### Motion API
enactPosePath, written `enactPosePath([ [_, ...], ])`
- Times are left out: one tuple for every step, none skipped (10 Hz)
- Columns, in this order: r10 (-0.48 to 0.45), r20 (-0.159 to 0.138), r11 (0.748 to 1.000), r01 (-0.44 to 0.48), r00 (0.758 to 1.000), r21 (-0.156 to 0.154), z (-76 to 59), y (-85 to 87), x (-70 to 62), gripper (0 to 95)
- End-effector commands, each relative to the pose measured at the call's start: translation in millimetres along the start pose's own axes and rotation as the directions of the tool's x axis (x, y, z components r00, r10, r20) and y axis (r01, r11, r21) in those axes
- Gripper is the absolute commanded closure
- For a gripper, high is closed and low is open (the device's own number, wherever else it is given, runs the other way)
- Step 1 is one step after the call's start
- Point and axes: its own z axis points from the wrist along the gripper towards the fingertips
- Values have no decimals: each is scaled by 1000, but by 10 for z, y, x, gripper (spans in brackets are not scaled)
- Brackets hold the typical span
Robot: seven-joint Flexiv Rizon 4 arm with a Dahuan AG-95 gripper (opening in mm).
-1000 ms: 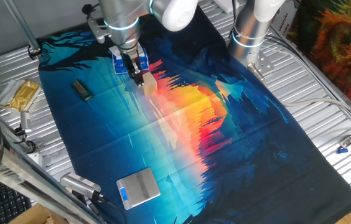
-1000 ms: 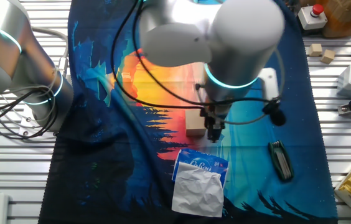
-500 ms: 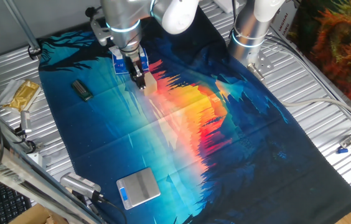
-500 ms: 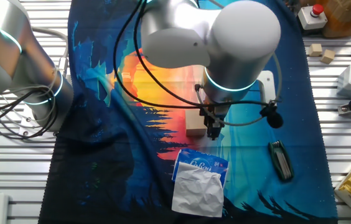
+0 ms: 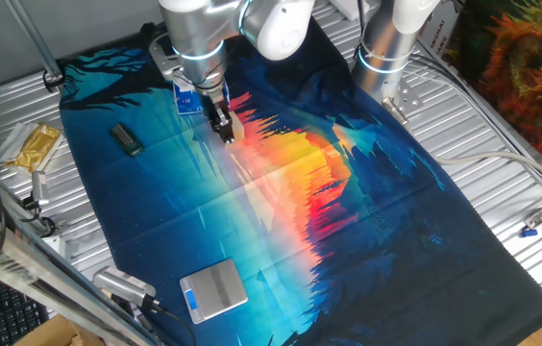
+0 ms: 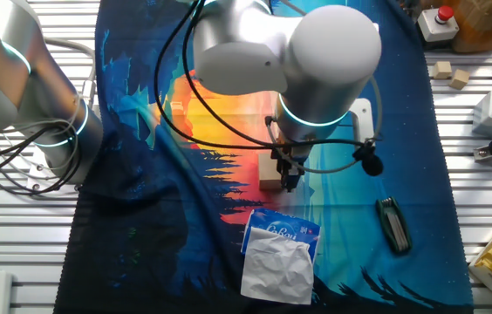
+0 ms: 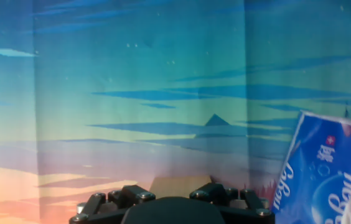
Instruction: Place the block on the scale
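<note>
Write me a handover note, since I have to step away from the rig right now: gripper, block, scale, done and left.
Gripper: low over the small tan wooden block, fingers at its sides; it has not closed yet.
Block: on the printed cloth at the far end, beside the blue-and-white tissue packet, not lifted.
Scale: the flat silver square scale sits at the opposite, near end of the cloth, platform bare.
Done: approach to the block.
Left: grasp, lift, carry across, set on the scale.

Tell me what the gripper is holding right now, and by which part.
Nothing: the gripper is down at the block, but the fingers have not closed on it.
</note>
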Motion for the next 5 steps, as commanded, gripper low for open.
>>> enactPosePath([
  [21, -1, 1000, -21, 1000, 3, 1, -7, 13, 950],
  [21, -2, 1000, -21, 1000, 4, 0, -6, 14, 950],
  [15, -3, 1000, -15, 1000, 16, -3, -8, 16, 950],
  [-11, -4, 998, 11, 1000, 62, -15, -16, 27, 950],
  [-5, -3, 999, 6, 1000, 44, -27, -23, 37, 950],
])
